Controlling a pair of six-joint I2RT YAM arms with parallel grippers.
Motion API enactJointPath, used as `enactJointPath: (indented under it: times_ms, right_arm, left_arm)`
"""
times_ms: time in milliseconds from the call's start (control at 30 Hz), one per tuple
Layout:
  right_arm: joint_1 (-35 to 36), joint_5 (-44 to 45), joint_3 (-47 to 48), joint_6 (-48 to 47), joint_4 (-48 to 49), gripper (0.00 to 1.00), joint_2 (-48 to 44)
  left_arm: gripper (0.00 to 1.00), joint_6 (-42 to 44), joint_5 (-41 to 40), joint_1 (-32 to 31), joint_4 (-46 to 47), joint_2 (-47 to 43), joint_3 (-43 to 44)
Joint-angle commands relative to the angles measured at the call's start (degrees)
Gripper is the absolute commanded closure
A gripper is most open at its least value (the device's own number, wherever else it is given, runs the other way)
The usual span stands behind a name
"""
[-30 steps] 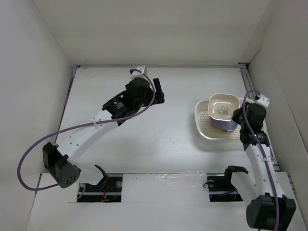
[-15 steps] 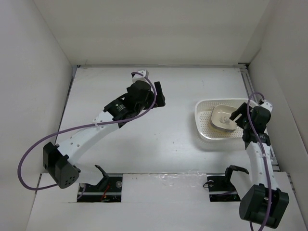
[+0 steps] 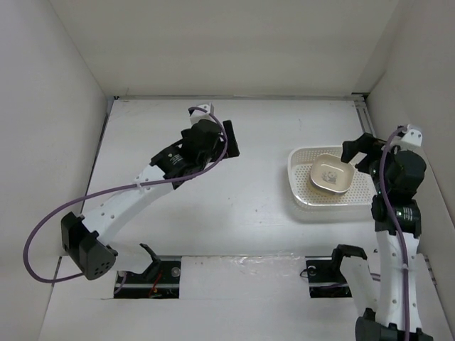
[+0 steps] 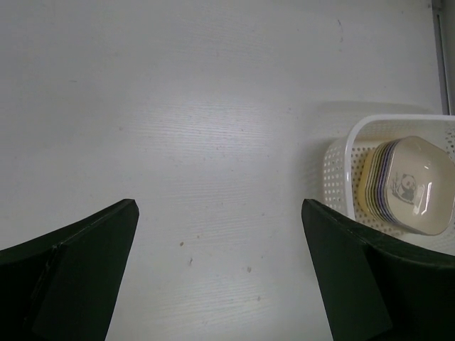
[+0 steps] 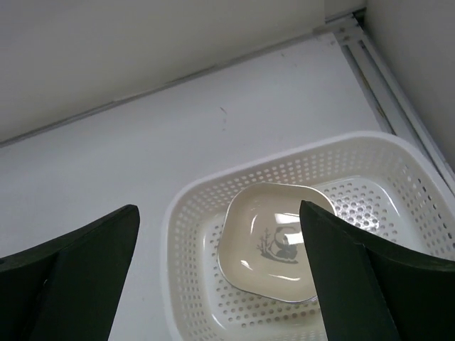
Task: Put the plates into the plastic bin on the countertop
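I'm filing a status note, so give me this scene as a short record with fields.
plates: one stack, cream panda-print plate on top, inside the plastic bin
bin location: right side of the countertop
left gripper: jaws open, empty, over bare countertop
right gripper: jaws open, empty, near the bin
loose plates: none visible

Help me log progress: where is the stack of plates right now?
In the top view, the stack of plates sits inside the plastic bin on the right side of the countertop, just left of the open right tool.
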Motion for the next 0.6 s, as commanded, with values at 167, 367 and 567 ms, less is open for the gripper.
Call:
enactJointPath:
  times_ms: [167, 367, 567]
  right_arm:
    - [10.1, 3.2, 13.2, -4.2, -14.2, 0.00, -7.2]
    - [11.5, 2.6, 25.2, -9.5, -26.7, 0.00, -9.0]
    - [15.1, 5.0, 27.2, -10.9, -31.6, 0.00, -13.3]
  left_arm:
    - [0.00, -0.4, -9.8, -0.1, -7.6, -11.1, 5.8]
    - [0.00, 0.9, -12.9, -0.1, -12.2, -22.6, 5.6]
    - [0.00, 0.3, -15.2, -0.1, -14.4, -34.3, 1.3]
